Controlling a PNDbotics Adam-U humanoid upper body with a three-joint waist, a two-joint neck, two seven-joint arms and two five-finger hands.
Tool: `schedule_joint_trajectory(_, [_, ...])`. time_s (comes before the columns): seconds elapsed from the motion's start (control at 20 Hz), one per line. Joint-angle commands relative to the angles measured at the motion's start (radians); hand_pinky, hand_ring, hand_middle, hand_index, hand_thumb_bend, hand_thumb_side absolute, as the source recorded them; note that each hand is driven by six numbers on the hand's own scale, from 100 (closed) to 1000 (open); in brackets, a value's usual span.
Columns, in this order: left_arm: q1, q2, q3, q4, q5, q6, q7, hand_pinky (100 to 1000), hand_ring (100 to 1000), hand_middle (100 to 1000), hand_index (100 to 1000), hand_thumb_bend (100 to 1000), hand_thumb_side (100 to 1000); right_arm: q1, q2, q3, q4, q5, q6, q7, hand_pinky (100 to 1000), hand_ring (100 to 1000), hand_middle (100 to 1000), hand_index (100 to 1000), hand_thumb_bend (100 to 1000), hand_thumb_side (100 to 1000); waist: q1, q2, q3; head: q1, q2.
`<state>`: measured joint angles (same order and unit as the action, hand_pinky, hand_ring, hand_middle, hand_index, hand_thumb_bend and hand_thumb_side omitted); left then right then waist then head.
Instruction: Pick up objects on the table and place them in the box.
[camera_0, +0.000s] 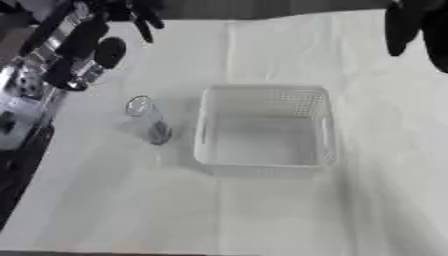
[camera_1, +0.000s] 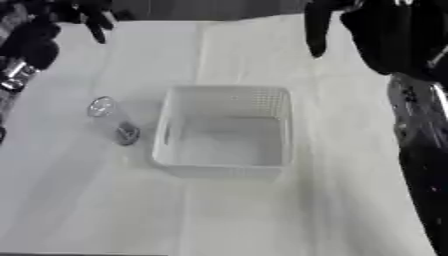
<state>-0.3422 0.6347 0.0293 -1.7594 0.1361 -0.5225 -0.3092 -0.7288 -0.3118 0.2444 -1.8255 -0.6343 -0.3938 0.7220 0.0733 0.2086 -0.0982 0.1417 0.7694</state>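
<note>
White perforated plastic basket (camera_0: 264, 131) sits mid-worktop (camera_0: 262, 210), which is covered in a white cloth; nothing shows inside the basket. Cut-out handle slots on its left and right walls.

Clear drinking glass (camera_0: 147, 119) stands just left of the basket, apart from it, seen from above so it looks tilted; round rim at top, darker base toward the bottom. No label or print readable on it, nor on the basket.

Left hand (camera_0: 92, 40) is up at the far left corner, above the worktop edge, black, fingers hanging down and relaxed, holding nothing; well apart from the glass.

Right hand (camera_1: 376, 30) is at the top right corner, black fingers pointing down, spread, nothing in them; well apart from the basket. Its dark forearm (camera_1: 424, 150) runs down the right edge in the right eye view.

Silver and black left forearm along the left edge. No writing legible anywhere.
</note>
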Motion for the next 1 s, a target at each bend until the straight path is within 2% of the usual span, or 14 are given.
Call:
schedule_joint_trajectory(0.05, [0.000,-0.009,0.025,0.040,-0.025,0.018,0.012,514,719,765,891,335,732,-0.006,0.007,-0.014,-0.009,-0.008,-0.176,0.185,310,472,610,193,100,878,-0.007,-0.023,0.004,-0.010,0.001])
schedule_joint_trajectory(0.25, [0.027,-0.044,0.073,0.120,-0.094,0.043,0.078,487,705,764,898,370,734,-0.005,0.005,-0.016,-0.010,-0.008,-0.175,0.185,308,471,609,190,100,878,-0.009,-0.023,0.006,0.005,0.001])
schedule_joint_trajectory(0.4, [0.041,-0.071,0.077,0.178,-0.094,0.060,0.135,491,730,780,914,371,747,-0.006,0.001,-0.016,-0.012,-0.006,-0.178,0.185,308,470,609,189,100,878,-0.009,-0.018,0.009,0.015,0.001])
schedule_joint_trajectory(0.45, [0.042,-0.080,0.077,0.188,-0.089,0.062,0.147,536,763,801,935,380,740,-0.007,0.000,-0.016,-0.012,-0.005,-0.178,0.185,307,470,609,188,100,878,-0.010,-0.016,0.010,0.018,0.001])
schedule_joint_trajectory(0.5, [0.043,-0.091,0.076,0.195,-0.083,0.064,0.155,536,763,801,935,380,740,-0.008,-0.001,-0.015,-0.013,-0.004,-0.179,0.185,307,470,609,188,100,878,-0.010,-0.015,0.011,0.022,0.001])
schedule_joint_trajectory(0.55, [0.043,-0.103,0.075,0.199,-0.078,0.065,0.160,572,777,815,956,389,740,-0.009,-0.001,-0.015,-0.014,-0.003,-0.181,0.185,307,470,609,186,100,878,-0.010,-0.013,0.012,0.026,0.001])
schedule_joint_trajectory(0.7, [0.036,-0.145,0.073,0.210,-0.057,0.070,0.160,588,779,818,963,397,736,-0.011,-0.003,-0.014,-0.015,-0.001,-0.182,0.185,307,470,609,186,100,878,-0.011,-0.009,0.014,0.035,0.001])
schedule_joint_trajectory(0.85, [0.028,-0.184,0.071,0.221,-0.035,0.080,0.144,639,788,820,967,516,642,-0.011,-0.004,-0.012,-0.017,0.001,-0.182,0.185,306,469,608,184,100,878,-0.010,-0.007,0.013,0.038,0.001])
schedule_joint_trajectory(1.0, [0.028,-0.211,0.067,0.226,-0.029,0.088,0.118,640,787,818,965,564,634,-0.011,-0.005,-0.012,-0.017,0.002,-0.182,0.185,306,468,608,184,100,878,-0.008,-0.006,0.011,0.038,0.001])
